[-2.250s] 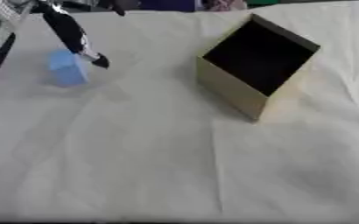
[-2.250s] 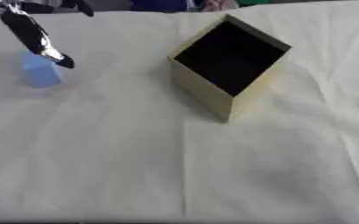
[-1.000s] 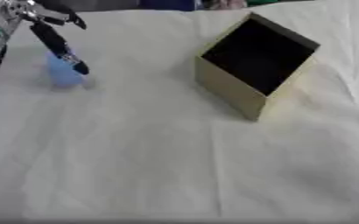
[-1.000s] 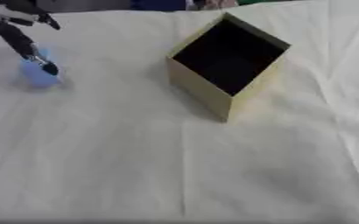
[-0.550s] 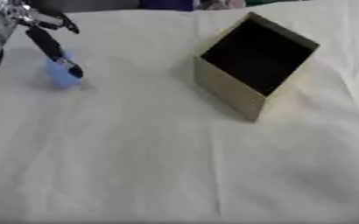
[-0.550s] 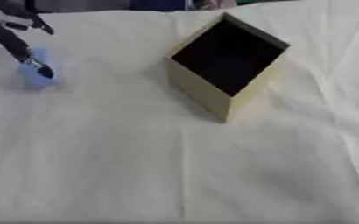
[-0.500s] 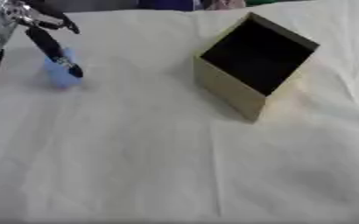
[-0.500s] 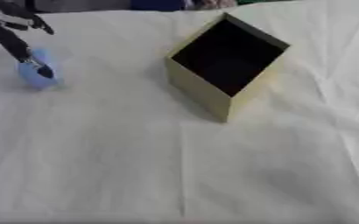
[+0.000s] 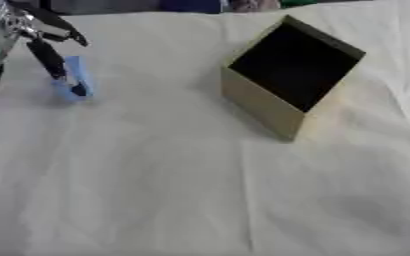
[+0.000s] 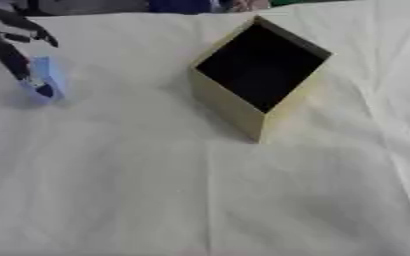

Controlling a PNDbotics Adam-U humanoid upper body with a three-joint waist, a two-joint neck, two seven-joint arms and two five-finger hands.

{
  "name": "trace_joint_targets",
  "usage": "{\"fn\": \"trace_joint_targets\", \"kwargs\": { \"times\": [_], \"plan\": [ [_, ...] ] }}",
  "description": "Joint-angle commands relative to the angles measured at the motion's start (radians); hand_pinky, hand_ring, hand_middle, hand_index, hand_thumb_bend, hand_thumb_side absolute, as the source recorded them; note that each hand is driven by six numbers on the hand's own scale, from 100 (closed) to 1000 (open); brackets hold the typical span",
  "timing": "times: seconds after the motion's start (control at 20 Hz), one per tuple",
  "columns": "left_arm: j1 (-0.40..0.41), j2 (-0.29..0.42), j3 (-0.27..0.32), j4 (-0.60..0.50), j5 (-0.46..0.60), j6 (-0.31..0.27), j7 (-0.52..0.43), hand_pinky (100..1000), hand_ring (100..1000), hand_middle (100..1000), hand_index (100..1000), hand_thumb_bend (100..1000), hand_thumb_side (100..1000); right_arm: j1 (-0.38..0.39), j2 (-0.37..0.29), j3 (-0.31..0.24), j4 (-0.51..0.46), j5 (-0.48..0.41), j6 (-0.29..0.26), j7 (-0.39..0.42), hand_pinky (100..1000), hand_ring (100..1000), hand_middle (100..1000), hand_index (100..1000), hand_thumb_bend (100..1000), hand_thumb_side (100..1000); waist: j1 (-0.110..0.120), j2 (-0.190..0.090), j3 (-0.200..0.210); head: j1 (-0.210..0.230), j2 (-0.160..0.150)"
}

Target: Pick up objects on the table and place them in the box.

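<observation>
One tan box (image 9: 278, 95), dark inside, nothing visible; left robot hand (image 9: 42, 45) touching blue object (image 9: 75, 77).

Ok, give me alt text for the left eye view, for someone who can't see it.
The robot's left hand reaches in from the upper left, a dark finger lying against a small light-blue block on a cream tablecloth. To the right stands an open tan cardboard box, dark inside, corner toward the camera.

One blue object (image 9: 75, 78); one box (image 9: 289, 75); one hand (image 9: 42, 42)
</observation>
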Motion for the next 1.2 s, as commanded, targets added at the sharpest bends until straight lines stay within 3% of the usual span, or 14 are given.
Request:
{"fn": "trace_joint_targets", "kwargs": {
  "times": [0.05, 0.35, 0.6, 0.85, 1.05, 1.2],
  "plan": [
    [-0.013, 0.020, 0.020, 0.003, -0.020, -0.003, -0.007, 1000, 1000, 968, 1000, 726, 553, -0.006, -0.012, -0.003, -0.016, 0.005, -0.001, 0.003, 668, 759, 627, 763, 100, 853, -0.005, -0.013, -0.002, 0.004, -0.015],
    [-0.010, 0.020, 0.031, 0.013, -0.045, 0.013, -0.007, 1000, 1000, 950, 1000, 697, 574, -0.007, -0.009, -0.001, -0.016, 0.007, 0.000, 0.006, 669, 760, 627, 762, 100, 853, -0.007, -0.008, -0.003, 0.006, -0.020],
    [-0.007, 0.015, 0.040, 0.009, -0.049, 0.040, -0.007, 1000, 996, 895, 1000, 668, 575, -0.008, -0.006, 0.001, -0.016, 0.009, 0.000, 0.008, 669, 761, 627, 762, 100, 853, -0.008, -0.003, -0.005, 0.007, -0.024],
    [-0.006, 0.011, 0.041, 0.004, -0.062, 0.062, -0.004, 977, 933, 804, 966, 611, 559, -0.008, -0.004, 0.002, -0.016, 0.011, -0.002, 0.009, 670, 762, 626, 762, 100, 853, -0.011, 0.001, -0.007, 0.010, -0.027],
    [-0.005, 0.008, 0.039, 0.007, -0.069, 0.071, 0.005, 957, 890, 755, 920, 576, 521, -0.009, -0.003, 0.003, -0.016, 0.011, -0.002, 0.010, 670, 763, 625, 762, 100, 853, -0.010, 0.001, -0.008, 0.011, -0.029],
    [-0.002, 0.006, 0.036, 0.014, -0.078, 0.069, 0.007, 941, 872, 748, 903, 542, 420, -0.009, -0.002, 0.003, -0.016, 0.010, -0.003, 0.011, 670, 763, 625, 762, 100, 853, -0.010, 0.001, -0.009, 0.011, -0.029]
  ]
}}
